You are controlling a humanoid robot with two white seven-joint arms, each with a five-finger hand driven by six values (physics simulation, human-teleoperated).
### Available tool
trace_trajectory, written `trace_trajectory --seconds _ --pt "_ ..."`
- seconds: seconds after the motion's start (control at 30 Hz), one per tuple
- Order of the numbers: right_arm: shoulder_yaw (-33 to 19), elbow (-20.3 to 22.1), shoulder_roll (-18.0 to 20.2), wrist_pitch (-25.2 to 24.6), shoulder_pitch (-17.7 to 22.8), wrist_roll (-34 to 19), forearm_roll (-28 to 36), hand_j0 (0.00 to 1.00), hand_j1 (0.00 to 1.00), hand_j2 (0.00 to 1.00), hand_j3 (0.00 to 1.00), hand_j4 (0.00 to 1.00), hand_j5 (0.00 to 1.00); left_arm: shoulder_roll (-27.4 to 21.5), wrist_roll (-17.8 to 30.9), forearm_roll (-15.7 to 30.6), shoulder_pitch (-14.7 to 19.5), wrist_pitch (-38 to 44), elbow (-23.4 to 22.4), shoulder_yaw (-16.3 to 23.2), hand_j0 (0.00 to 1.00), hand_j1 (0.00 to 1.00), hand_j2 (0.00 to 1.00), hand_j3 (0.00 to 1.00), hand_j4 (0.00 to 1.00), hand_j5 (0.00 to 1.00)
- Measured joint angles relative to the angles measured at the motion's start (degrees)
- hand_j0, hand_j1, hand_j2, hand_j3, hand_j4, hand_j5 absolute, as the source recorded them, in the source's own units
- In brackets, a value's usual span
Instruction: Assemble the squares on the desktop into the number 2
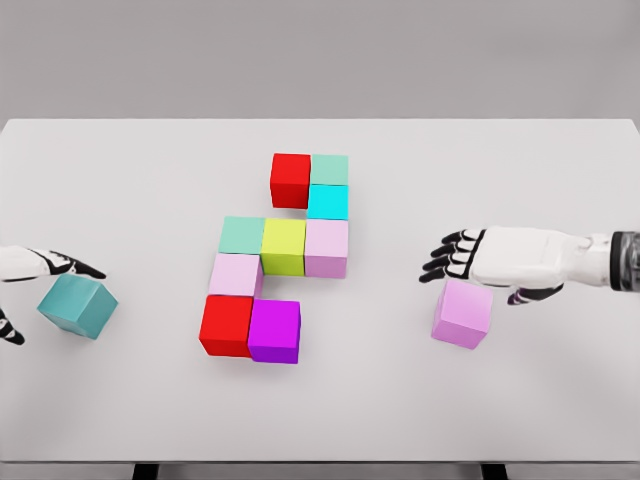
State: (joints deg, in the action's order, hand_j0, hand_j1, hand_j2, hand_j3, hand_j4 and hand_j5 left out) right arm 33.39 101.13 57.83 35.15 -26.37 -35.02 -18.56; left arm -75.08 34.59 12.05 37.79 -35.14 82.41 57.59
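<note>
Several cubes form a cluster at the table's middle: a red cube [290, 180], a mint cube [329, 169] and a cyan cube [327, 201] on top. Below them lie another mint cube [241, 235], a yellow-green cube [283, 246] and a light pink cube [327, 247]. Lower still are a pale pink cube [235, 274], a second red cube [226, 325] and a magenta cube [274, 331]. A teal cube [78, 305] lies turned at the far left. My left hand [50, 290] is open around it, thumb apart from it. My right hand [470, 280] hovers open over a violet-pink cube [463, 313].
The white table [560, 400] stretches across the whole view, with its front edge near the bottom of the picture. A grey wall stands behind its far edge.
</note>
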Motion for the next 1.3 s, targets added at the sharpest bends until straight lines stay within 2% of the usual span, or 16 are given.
trace_trajectory --seconds 0.33,0.67,1.3 --pt "3.43 0.02 0.00 -0.01 -0.26 0.00 -0.45 1.00 1.00 1.00 1.00 1.00 1.00 0.18 -5.23 -3.25 -0.61 0.02 0.86 -0.11 1.00 1.00 1.00 1.00 1.00 1.00" --pt "3.87 -0.06 0.03 -0.01 -0.35 0.00 -4.19 1.00 1.00 1.00 1.00 1.00 1.00 1.26 -5.73 -4.75 -0.71 0.03 0.61 0.08 1.00 1.00 1.00 1.00 1.00 1.00" --pt "7.61 0.02 -0.38 -0.02 -1.23 0.01 -4.43 1.00 1.00 1.00 1.00 1.00 1.00 4.16 -5.83 -7.80 -1.23 0.03 -0.86 0.21 1.00 1.00 1.00 1.00 1.00 1.00"
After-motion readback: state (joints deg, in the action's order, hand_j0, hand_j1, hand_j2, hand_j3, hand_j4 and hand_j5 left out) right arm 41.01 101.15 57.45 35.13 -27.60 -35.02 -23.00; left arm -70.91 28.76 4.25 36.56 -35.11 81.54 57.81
